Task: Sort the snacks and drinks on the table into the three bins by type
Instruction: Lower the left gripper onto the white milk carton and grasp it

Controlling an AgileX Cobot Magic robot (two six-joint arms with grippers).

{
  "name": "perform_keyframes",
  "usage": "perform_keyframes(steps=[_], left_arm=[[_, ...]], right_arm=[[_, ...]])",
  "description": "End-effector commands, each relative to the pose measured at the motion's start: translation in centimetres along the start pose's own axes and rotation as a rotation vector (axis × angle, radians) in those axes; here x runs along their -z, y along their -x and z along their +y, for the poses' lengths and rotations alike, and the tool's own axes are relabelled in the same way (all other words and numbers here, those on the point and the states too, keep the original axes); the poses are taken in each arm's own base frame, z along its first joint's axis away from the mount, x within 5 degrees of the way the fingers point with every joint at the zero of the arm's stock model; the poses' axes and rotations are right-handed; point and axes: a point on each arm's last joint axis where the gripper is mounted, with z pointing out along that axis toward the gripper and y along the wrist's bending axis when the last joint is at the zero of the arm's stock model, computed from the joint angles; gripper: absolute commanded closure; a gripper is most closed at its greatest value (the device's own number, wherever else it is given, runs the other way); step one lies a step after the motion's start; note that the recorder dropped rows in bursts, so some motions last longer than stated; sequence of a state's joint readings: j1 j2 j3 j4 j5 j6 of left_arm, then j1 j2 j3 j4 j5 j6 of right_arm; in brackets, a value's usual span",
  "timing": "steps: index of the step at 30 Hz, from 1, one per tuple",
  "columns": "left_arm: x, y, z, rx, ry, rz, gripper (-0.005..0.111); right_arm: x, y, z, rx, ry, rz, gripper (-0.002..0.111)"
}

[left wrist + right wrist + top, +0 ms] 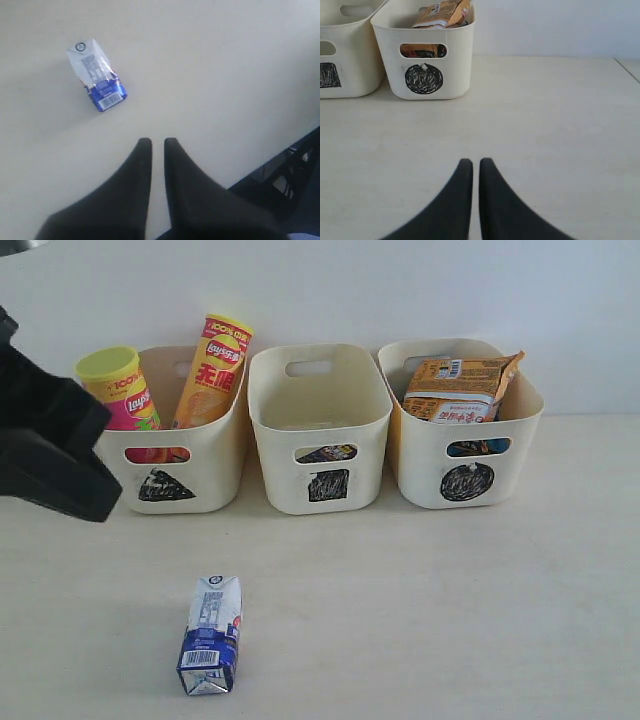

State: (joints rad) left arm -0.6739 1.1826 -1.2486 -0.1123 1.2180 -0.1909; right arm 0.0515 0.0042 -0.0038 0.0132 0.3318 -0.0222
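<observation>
A white and blue carton (211, 635) (96, 75) with a barcode lies on its side on the table, in front of the bins. The triangle bin (215, 465) holds a pink chip tube (122, 390) and a taller yellow-orange chip tube (214, 370). A dark thing (327, 453) shows through the slot of the square bin (275, 440). In the circle bin (420, 460) (455, 60) lies an orange bag (460, 388) (442, 12). My left gripper (158, 142) is shut and empty, above the table and apart from the carton. My right gripper (472, 162) is shut and empty, facing the circle bin.
The left arm (50, 440) fills the left edge of the exterior view, partly in front of the triangle bin. A white wall stands behind the bins. The table edge and a dark frame (290, 175) show in the left wrist view.
</observation>
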Motion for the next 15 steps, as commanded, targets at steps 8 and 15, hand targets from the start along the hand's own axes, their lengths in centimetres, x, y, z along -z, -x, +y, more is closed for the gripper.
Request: perform_keyframes(steps=[8, 15], left_arm=[[-6.8, -1.8, -0.2, 0.217, 0.101, 0.229, 0.032], [-12.2, -0.2, 0.6, 0.267, 0.215, 0.250, 0.032]], right_arm=[[0.0, 0.0, 0.0, 0.001, -0.001, -0.009, 0.106], [0.0, 0.0, 0.0, 0.001, -0.001, -0.009, 0.106]])
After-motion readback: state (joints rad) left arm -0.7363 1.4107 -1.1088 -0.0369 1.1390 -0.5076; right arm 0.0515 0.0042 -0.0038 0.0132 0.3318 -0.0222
